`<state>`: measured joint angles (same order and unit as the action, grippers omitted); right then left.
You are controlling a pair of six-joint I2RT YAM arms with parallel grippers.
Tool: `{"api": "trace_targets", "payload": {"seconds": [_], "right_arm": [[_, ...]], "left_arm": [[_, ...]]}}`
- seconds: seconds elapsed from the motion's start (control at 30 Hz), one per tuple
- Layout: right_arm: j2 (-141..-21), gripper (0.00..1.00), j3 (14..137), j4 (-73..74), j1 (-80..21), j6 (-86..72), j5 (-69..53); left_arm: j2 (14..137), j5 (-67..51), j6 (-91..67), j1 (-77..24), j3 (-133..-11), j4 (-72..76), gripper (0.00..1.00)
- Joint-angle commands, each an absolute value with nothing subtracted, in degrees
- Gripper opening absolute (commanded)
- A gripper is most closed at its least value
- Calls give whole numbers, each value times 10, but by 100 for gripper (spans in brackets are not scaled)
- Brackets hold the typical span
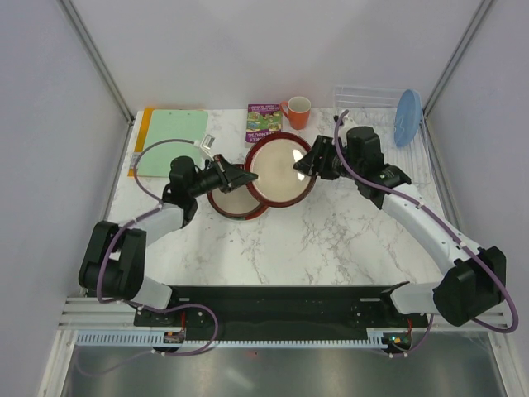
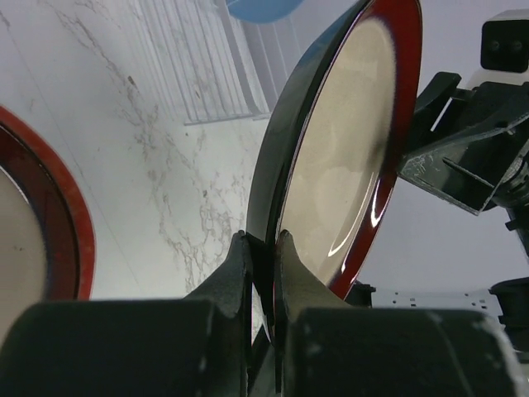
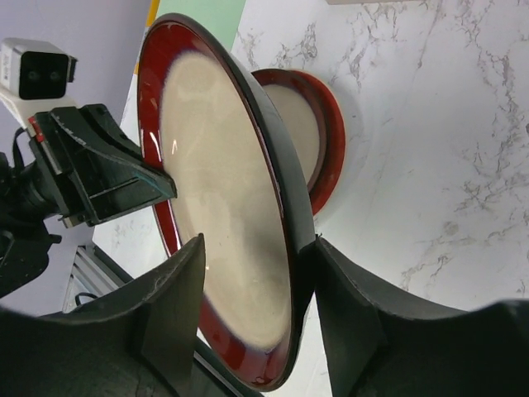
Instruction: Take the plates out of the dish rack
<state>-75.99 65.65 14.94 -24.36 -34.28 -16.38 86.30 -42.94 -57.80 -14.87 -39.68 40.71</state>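
**Red-rimmed plate held by the left gripper, blue plate in the rack**

In the top view, a red-rimmed plate with a cream centre sits in the middle of the frame, above the marble surface. The left gripper is at its left edge and the right gripper at its right edge.

The left wrist view shows the left gripper pressed together on the plate's dark rim. The plate stands tilted on edge, its cream face turned to the right of that frame.

In the right wrist view the right gripper is spread. One finger is in front of the plate's cream face and the other behind its black back, and the rim passes between them unclamped.

A second plate, also red-rimmed with a cream centre, lies flat on the surface just below and left of the first. The first plate overlaps its right side in the top view; whether they touch cannot be told.

A blue plate stands upright in the dish rack at the upper right. An orange mug and a small booklet sit at the top centre, and a green clipboard lies at the upper left.
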Motion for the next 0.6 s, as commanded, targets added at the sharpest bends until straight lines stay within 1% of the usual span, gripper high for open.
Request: {"api": "trace_targets", "payload": {"seconds": [0.0,0.07,0.2,0.3,0.57], "right_arm": [[-761,62,682,105,-257,-325,-183],[-766,63,693,127,-256,-309,-166],[-764,63,698,152,-255,-287,-130],[-758,64,698,163,-254,-274,-106],[-746,64,692,186,-250,-252,-75]], "left_arm": [[793,-360,-495,-125,-398,324,2],[771,-352,-469,-113,-404,270,2],[746,-347,-452,-61,-397,225,2],[737,-342,-422,-41,-403,177,2],[758,-291,-367,-37,-439,96,2]]}}
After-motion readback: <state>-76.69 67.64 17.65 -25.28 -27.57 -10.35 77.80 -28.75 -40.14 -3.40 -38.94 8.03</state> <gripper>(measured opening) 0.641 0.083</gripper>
